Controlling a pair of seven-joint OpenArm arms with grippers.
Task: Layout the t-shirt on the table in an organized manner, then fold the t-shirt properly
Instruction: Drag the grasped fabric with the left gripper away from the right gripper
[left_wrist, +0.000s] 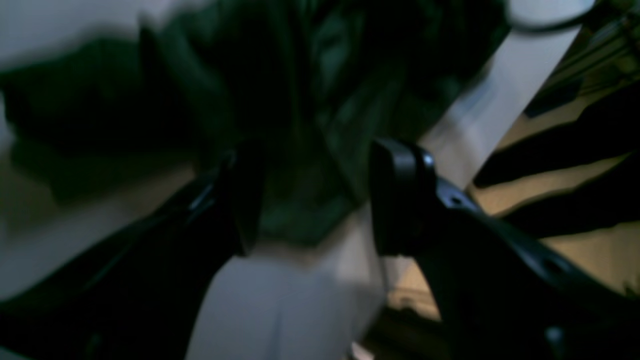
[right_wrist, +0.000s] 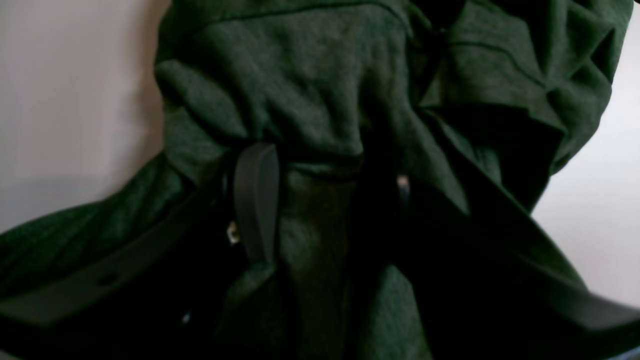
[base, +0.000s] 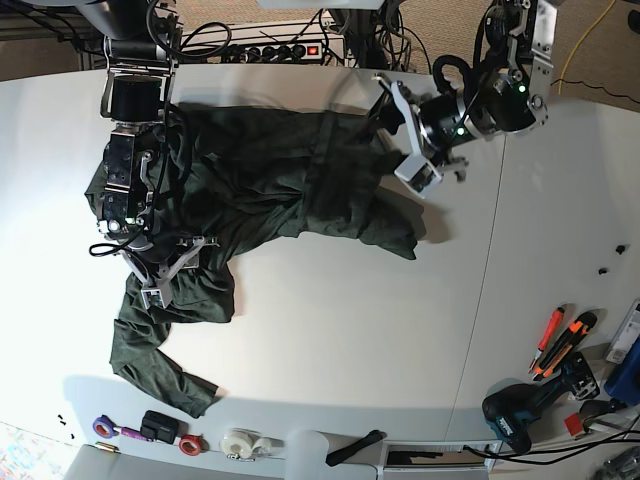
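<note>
The dark green t-shirt (base: 280, 190) lies wrinkled across the white table (base: 350, 330), one long sleeve trailing toward the front left. My left gripper (base: 397, 135) hovers at the shirt's right end. In the left wrist view the left gripper (left_wrist: 315, 200) stands open, a blurred edge of the t-shirt (left_wrist: 300, 100) between its fingers above the table (left_wrist: 280, 300). My right gripper (base: 178, 270) rests on the shirt's left part. Seen from the right wrist, the right gripper (right_wrist: 325, 195) has its jaws partly open, pushed into a ridge of the t-shirt (right_wrist: 300, 75).
A seam (base: 490, 280) splits the tabletop. A drill (base: 520, 415) and orange-handled cutters (base: 560, 340) lie at the front right. Tape rolls (base: 240, 443) sit along the front edge. A power strip (base: 280, 45) and cables run behind the table.
</note>
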